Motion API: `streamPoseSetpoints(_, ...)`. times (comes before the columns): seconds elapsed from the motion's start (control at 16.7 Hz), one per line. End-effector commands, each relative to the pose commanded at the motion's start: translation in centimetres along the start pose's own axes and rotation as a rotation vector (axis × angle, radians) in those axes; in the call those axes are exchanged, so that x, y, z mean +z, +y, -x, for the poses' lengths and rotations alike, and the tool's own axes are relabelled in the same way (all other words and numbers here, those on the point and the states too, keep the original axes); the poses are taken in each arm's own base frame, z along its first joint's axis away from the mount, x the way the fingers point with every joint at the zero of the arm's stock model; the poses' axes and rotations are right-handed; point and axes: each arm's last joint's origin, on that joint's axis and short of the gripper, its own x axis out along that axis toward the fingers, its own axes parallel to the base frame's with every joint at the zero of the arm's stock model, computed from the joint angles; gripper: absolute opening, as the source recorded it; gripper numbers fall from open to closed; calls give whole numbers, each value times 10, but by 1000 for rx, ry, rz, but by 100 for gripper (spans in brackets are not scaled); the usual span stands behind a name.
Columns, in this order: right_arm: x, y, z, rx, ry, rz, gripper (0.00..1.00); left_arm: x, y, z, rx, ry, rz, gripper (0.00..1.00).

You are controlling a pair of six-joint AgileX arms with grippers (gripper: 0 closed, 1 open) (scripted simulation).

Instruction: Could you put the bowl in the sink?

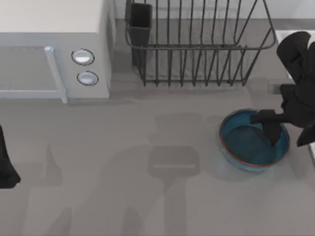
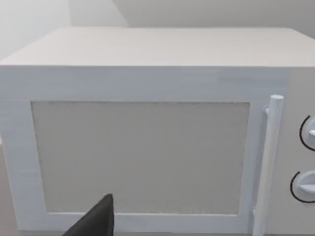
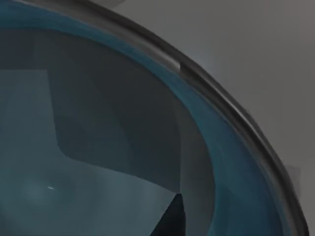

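The blue bowl (image 1: 246, 142) with its reddish rim line rests on the grey table at the right. My right gripper (image 1: 270, 129) hangs over the bowl's right half, reaching in from the right edge. The right wrist view looks close into the bowl (image 3: 74, 147), its teal inside and curved rim running across the picture. Pale parts of the sink (image 1: 284, 39) show at the far right, mostly hidden behind the right arm. My left arm (image 1: 6, 167) is parked at the table's left edge.
A white microwave (image 1: 49, 49) stands at the back left, and the left wrist view faces its door (image 2: 147, 147). A dark wire dish rack (image 1: 197, 49) stands at the back centre, just behind the bowl. Bare grey tabletop lies in front.
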Motion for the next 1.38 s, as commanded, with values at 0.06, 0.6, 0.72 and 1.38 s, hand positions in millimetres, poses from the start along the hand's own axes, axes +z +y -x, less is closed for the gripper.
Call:
streamPoseSetpoints(0.06, 0, 0, 0, 0, 0, 0, 32, 0, 0, 0, 0, 0, 0, 100)
streamPoseSetpoints(0.6, 0, 0, 0, 0, 0, 0, 0, 0, 0, 0, 0, 0, 0, 100)
streamPoseSetpoints(0.72, 0, 0, 0, 0, 0, 0, 0, 0, 0, 0, 0, 0, 0, 100)
streamPoseSetpoints(1.38, 10, 2, 87, -6, 21, -2, 0, 0, 0, 0, 0, 0, 0, 100)
